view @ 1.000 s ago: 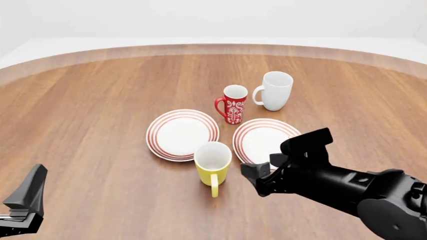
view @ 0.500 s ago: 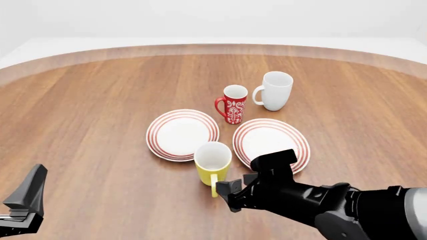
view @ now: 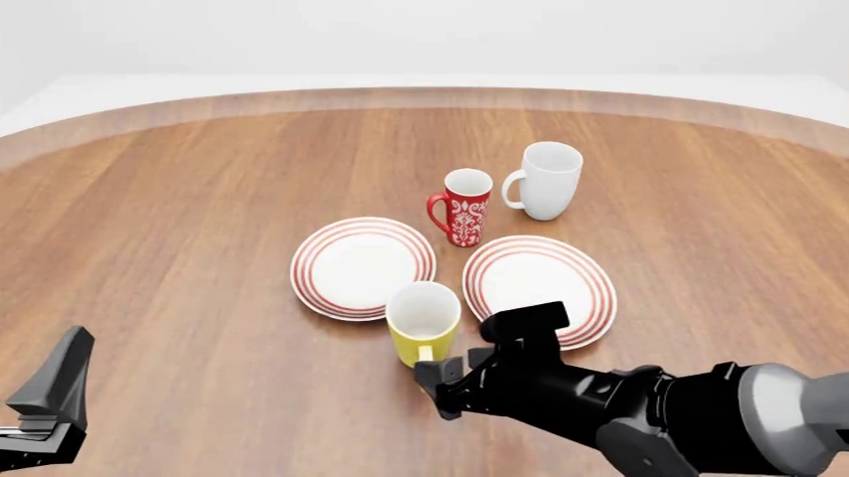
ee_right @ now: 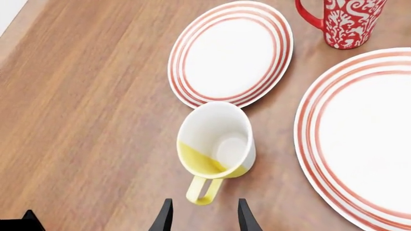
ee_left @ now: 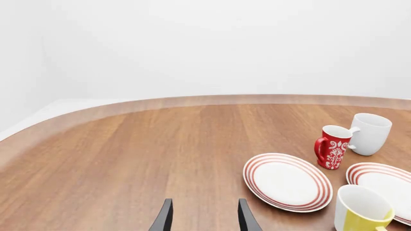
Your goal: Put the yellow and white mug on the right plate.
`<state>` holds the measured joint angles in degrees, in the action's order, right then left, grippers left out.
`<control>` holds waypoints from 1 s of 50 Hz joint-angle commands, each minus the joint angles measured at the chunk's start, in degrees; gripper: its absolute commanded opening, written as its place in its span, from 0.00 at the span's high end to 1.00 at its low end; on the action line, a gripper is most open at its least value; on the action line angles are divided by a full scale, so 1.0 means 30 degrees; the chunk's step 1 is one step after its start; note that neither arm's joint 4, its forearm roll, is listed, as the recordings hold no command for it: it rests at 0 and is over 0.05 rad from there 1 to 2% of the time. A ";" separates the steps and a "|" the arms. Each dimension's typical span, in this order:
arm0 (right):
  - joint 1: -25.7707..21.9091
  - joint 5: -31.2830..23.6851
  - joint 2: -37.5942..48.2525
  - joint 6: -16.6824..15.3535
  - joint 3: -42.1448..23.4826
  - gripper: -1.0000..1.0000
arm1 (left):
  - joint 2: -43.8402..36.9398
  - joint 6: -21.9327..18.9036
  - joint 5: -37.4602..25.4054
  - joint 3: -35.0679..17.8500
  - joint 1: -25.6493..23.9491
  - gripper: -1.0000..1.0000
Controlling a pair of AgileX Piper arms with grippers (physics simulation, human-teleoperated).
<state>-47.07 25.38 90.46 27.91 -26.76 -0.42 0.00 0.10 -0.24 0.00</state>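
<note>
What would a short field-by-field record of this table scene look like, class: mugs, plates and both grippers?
target mug: yellow and white mug, upright on the table, handle toward the arms
goal: right plate, nothing on it
other plate: left plate, nothing on it
other mugs: red mug, white mug, behind the plates
right gripper: open, lined up with the yellow handle
left gripper: open, away from the crockery

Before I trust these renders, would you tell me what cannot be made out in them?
- Yellow and white mug: front view, its handle is partly hidden behind the right gripper.
- Right plate: cut off by the frame edge in both wrist views.
- Left gripper: only fingertips show in its own wrist view; in the front view the edge cuts it off.
- Red mug: right wrist view, its top is cut off.
</note>
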 commanded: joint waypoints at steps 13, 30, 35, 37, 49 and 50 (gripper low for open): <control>-0.0707 0.2121 0.2345 0.1452 -0.0332 0.00 | 0.0000 0.0000 0.0000 0.0000 0.0000 0.00; -0.0760 0.4139 0.4117 0.2518 -0.0331 0.00 | 0.0000 0.0000 0.0000 0.0000 0.0000 0.00; -0.0642 0.4204 0.4132 0.2501 -0.0311 0.00 | 0.0000 0.0000 0.0000 0.0000 0.0000 0.00; -0.0688 0.4255 0.4171 0.2464 -0.0304 0.00 | 0.0000 0.0000 0.0000 0.0000 0.0000 0.00; -0.0763 0.4805 0.4567 0.2617 -0.0196 0.00 | 0.0000 0.0000 0.0000 0.0000 0.0000 0.00; -0.0794 0.4820 0.4615 0.2648 -0.0219 0.00 | 0.0000 0.0000 0.0000 0.0000 0.0000 0.00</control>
<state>-49.25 38.45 103.14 35.33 -27.56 -0.42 0.00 0.10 -0.24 0.00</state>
